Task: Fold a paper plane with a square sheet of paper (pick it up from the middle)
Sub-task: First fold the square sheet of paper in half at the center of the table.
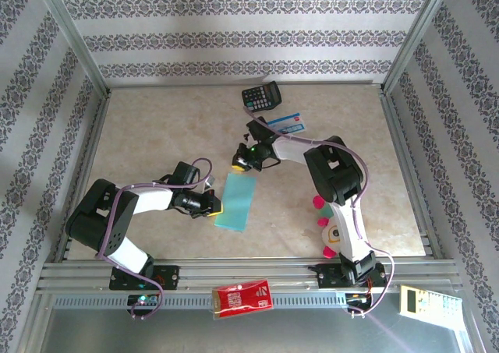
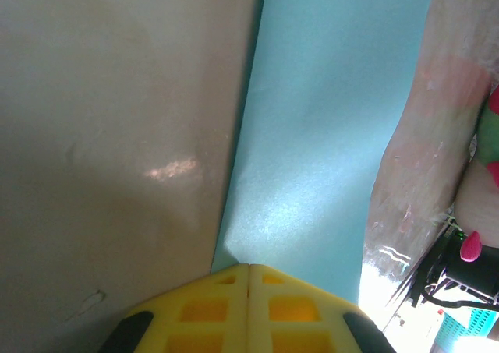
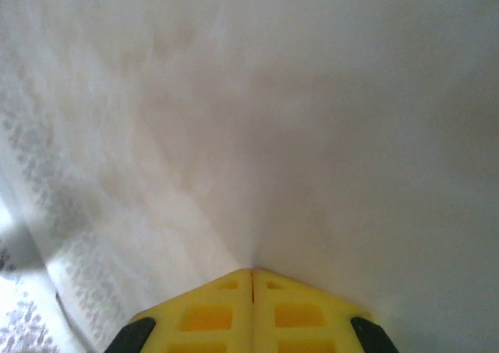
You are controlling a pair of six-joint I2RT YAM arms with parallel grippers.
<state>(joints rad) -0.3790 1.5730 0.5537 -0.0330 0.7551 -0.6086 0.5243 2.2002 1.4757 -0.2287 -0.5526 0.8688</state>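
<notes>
The square sheet of paper (image 1: 236, 202) lies flat on the table as a long, narrow turquoise rectangle, folded over, running from the far middle toward the near edge. My left gripper (image 1: 217, 206) is shut, its yellow tip touching the sheet's left long edge. In the left wrist view the closed fingertips (image 2: 248, 267) rest on the near corner of the paper (image 2: 327, 135), where a small dimple shows. My right gripper (image 1: 236, 167) is shut just beyond the sheet's far short end. In the right wrist view it (image 3: 251, 272) points at bare, blurred table with nothing between its fingers.
A black calculator (image 1: 261, 97) and a blue-and-white card (image 1: 287, 123) lie at the back. A pink-and-white toy (image 1: 325, 220) sits by the right arm's base. A red packet (image 1: 242, 298) and a white remote (image 1: 425, 300) rest on the front rail.
</notes>
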